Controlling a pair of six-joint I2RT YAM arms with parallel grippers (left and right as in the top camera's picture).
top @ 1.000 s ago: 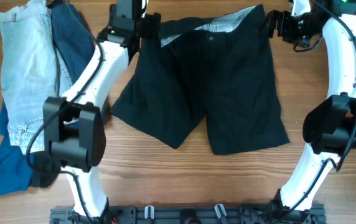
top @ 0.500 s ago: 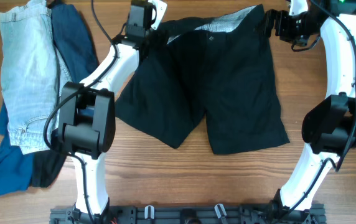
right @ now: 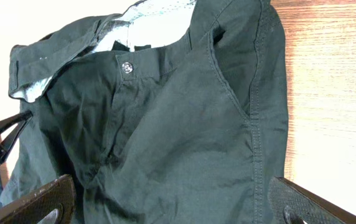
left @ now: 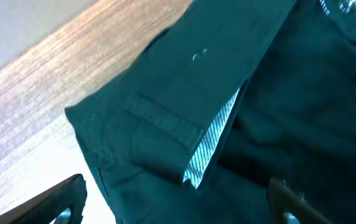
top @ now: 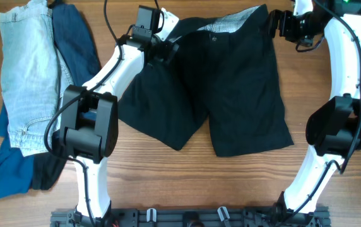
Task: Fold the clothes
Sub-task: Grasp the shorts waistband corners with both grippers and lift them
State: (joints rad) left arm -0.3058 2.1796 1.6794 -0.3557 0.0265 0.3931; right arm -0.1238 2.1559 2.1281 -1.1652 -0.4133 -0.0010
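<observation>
Overhead, the black shorts (top: 231,88) lie spread flat on the wooden bench (top: 187,176), waistband toward the far edge and both legs pointing toward the arm bases. The left hand (top: 168,47) sits over the left end of the waistband. The right hand (top: 274,25) sits just beside the waistband's right end. Well apart to the left, a pale denim garment (top: 23,69) lies on top of a dark blue garment (top: 73,44), and a blue cloth (top: 0,173) lies bunched at the near left corner.

From the left wrist, the left hand (left: 175,202) is spread wide, its fingertips (left: 66,198) showing only at the two lower corners of the frame. The waistband corner of the shorts (left: 165,106) lies between and beyond them, not pinched. A belt loop (left: 165,121) and a strip of striped lining (left: 212,137) show where the band is turned over.

From the right wrist, the right hand (right: 172,205) is likewise spread wide, fingertips (right: 41,202) at the lower corners and holding nothing. Ahead of it lies the front of the shorts (right: 184,143), with its button (right: 127,68) fastened and a side pocket seam running down the right.
</observation>
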